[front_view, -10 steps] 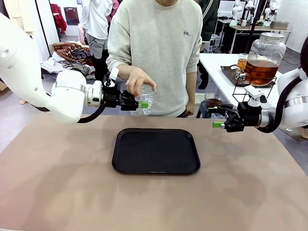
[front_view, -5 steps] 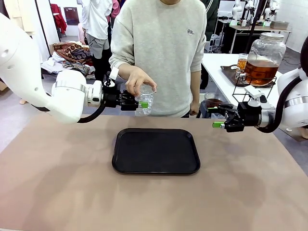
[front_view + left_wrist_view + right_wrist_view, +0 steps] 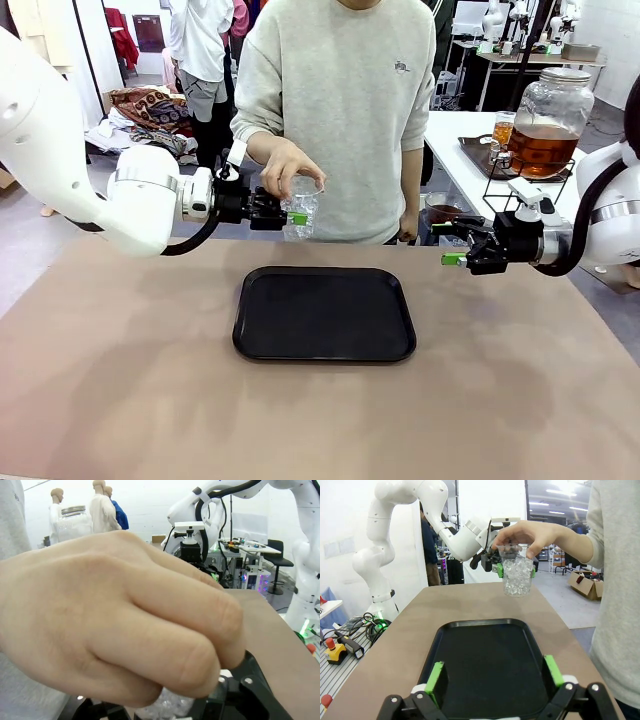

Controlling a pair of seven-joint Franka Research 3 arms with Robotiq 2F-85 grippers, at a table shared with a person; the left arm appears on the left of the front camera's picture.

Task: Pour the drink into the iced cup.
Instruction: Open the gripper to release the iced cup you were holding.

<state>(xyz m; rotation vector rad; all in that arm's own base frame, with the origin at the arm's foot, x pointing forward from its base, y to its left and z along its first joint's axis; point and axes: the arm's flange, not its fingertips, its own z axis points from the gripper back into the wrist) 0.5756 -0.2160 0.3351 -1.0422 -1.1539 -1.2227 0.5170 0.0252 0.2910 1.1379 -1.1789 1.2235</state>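
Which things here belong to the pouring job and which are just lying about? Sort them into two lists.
Part of the job:
- iced cup, held at its rim by the person's hand, with the left gripper fingers on either side
- right gripper, open, holding nothing

Lying about:
- black tray, bare
- glass jar of tea on the side table

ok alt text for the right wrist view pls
A person's hand holds a clear cup of ice by its rim between the left claw pads, above a black tray. The right claw is open in the foreground.
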